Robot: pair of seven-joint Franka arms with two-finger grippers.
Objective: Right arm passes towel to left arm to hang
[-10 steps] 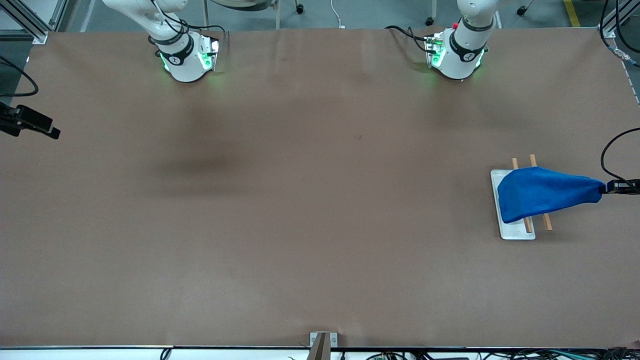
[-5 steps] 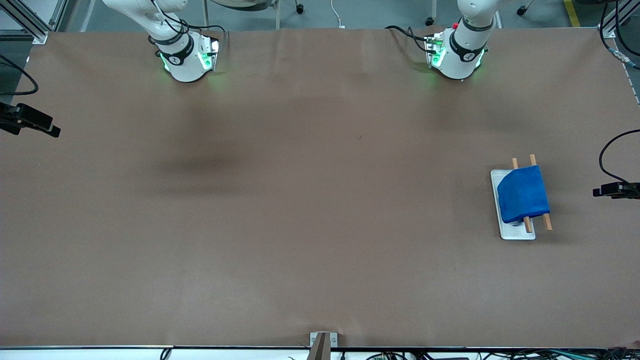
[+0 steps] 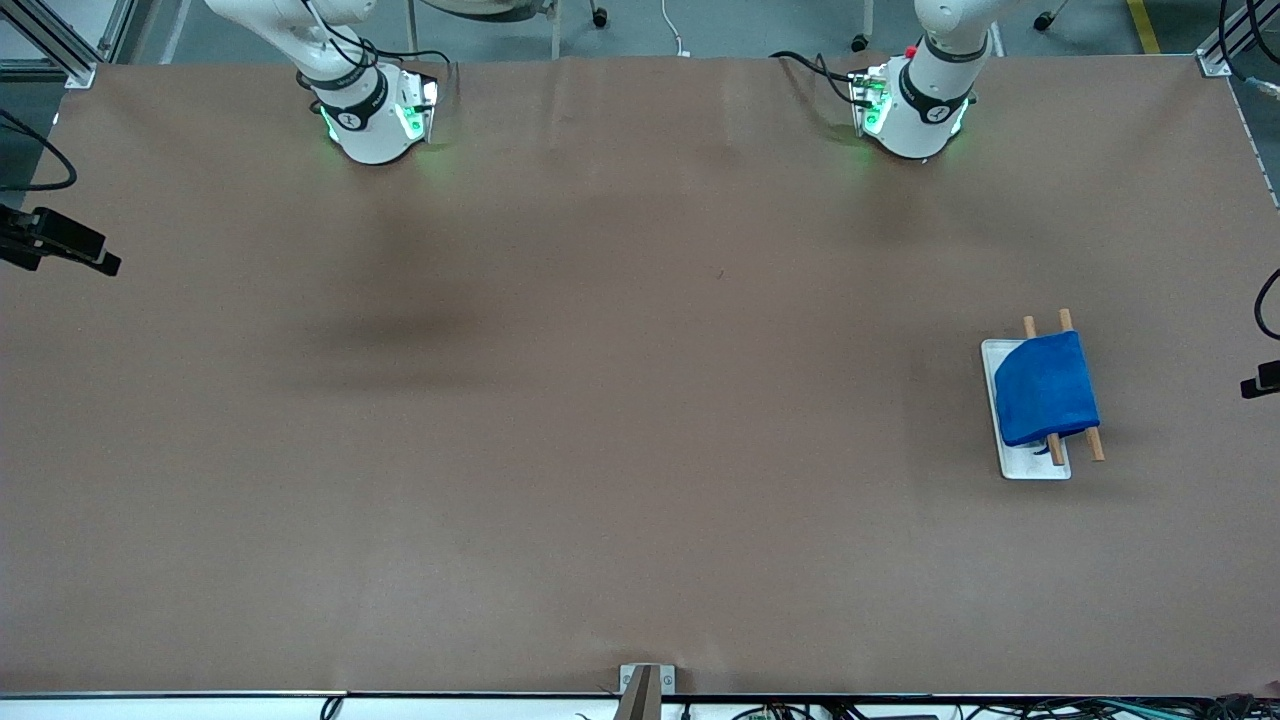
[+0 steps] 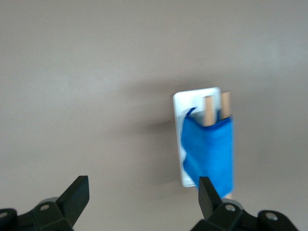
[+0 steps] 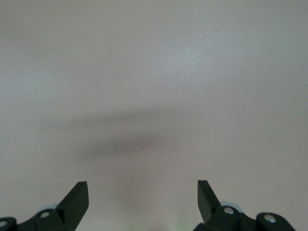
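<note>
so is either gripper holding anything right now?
Nothing held. Left gripper and right gripper have open, empty jaws; the towel hangs on the rack.

No text, label, brand or number can be read anywhere in these views. Small light marks sit on the black bands of the arm bases (image 3: 370, 110), too small to make out.

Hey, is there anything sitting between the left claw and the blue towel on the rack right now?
Nothing visible. The left claw is open, apart from the towel, which hangs over the two wooden rods of the white rack. Only bare table shows between them.
</note>
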